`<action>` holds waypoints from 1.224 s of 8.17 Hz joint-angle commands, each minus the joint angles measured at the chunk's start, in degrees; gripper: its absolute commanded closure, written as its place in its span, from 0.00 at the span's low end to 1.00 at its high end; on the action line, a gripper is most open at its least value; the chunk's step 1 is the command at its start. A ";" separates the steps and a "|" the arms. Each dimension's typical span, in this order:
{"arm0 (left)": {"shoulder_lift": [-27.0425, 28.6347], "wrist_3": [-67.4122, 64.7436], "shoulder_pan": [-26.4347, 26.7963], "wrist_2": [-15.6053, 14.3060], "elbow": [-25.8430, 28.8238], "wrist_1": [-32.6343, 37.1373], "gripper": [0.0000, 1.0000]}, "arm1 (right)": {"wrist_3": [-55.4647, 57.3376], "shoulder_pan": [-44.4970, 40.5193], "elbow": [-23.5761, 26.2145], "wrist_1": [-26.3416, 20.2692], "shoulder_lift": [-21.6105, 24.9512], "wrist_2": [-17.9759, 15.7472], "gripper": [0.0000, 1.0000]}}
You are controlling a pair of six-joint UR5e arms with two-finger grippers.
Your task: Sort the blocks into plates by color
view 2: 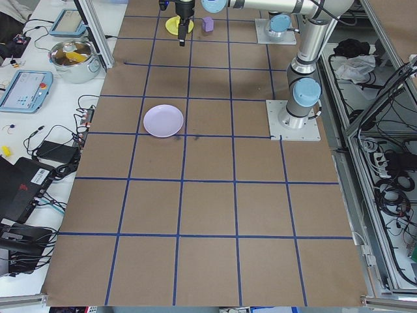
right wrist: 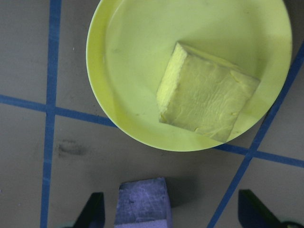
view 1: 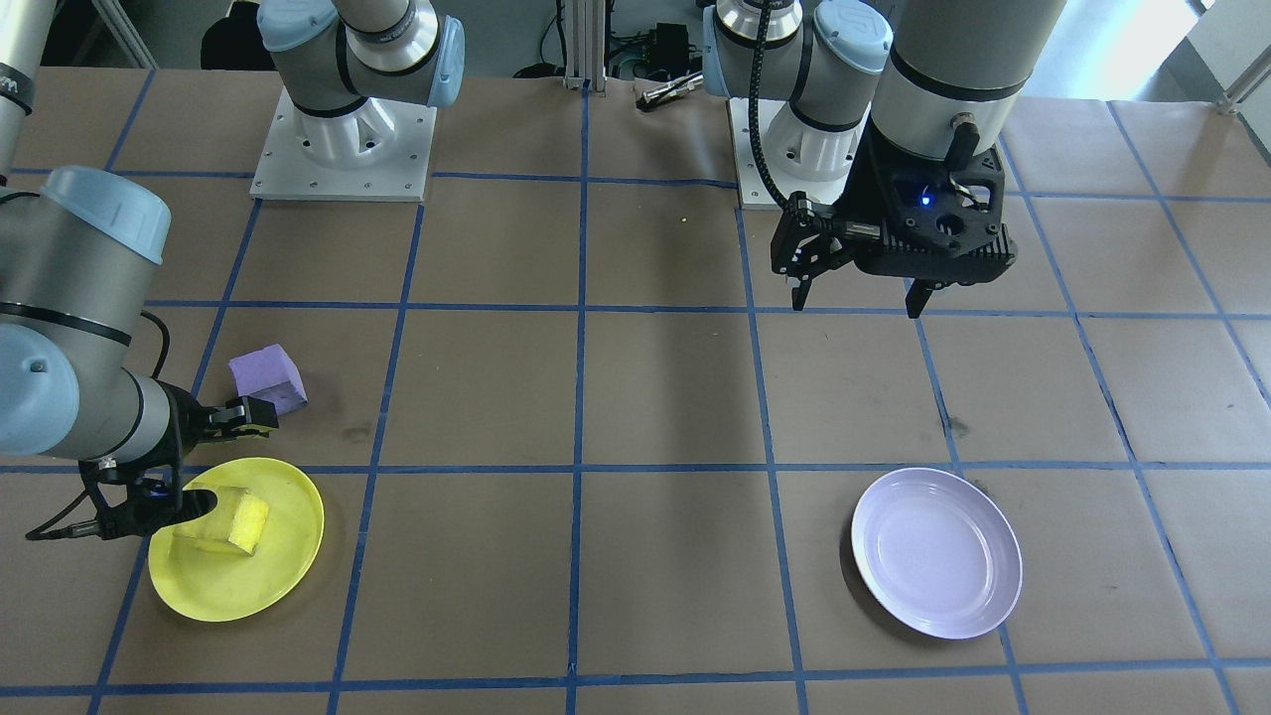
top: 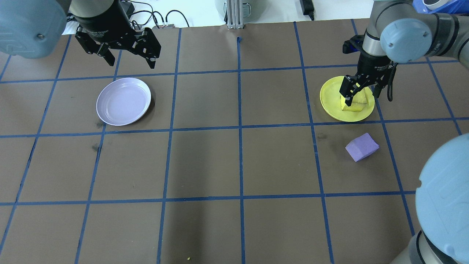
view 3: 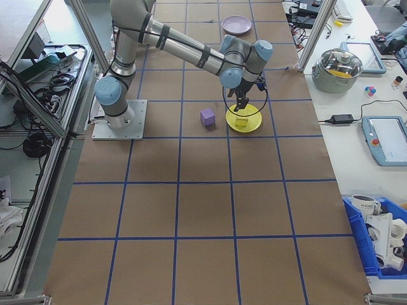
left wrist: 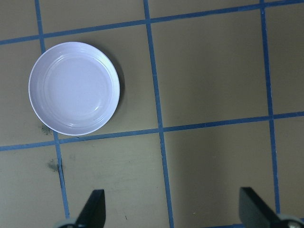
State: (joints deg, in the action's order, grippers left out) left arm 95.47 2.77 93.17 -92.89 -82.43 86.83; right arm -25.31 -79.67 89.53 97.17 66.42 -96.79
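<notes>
The yellow block lies tilted in the yellow plate, seen also as block on plate. My right gripper hovers just above it, open, with nothing between its fingers. The purple block rests on the table beside the yellow plate, on the robot's side, and its edge shows between the right fingers. The lavender plate sits bare on the left half. My left gripper hangs open above the table beyond it, holding nothing; its wrist view shows that plate.
Blue tape lines grid the brown table. The two arm bases are bolted at the robot's edge. A side bench beyond the far edge holds a metal pot, tablets and cables. A blue bin sits on that bench too.
</notes>
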 commanded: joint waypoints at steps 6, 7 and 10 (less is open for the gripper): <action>0.42 -0.05 -0.01 -0.01 -0.01 0.00 0.00 | -13.37 1.44 25.87 21.31 7.25 -2.35 0.00; 0.42 0.04 -0.01 -0.01 0.07 0.00 0.00 | -13.71 1.53 26.05 21.31 6.45 -2.61 0.01; 0.42 0.04 0.08 -0.01 -0.01 0.00 0.00 | -12.85 1.44 25.70 21.48 6.70 -3.58 0.66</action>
State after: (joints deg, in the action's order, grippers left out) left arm 95.89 2.81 93.17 -92.90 -82.39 86.84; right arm -38.90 -78.21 115.60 118.57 73.07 -100.05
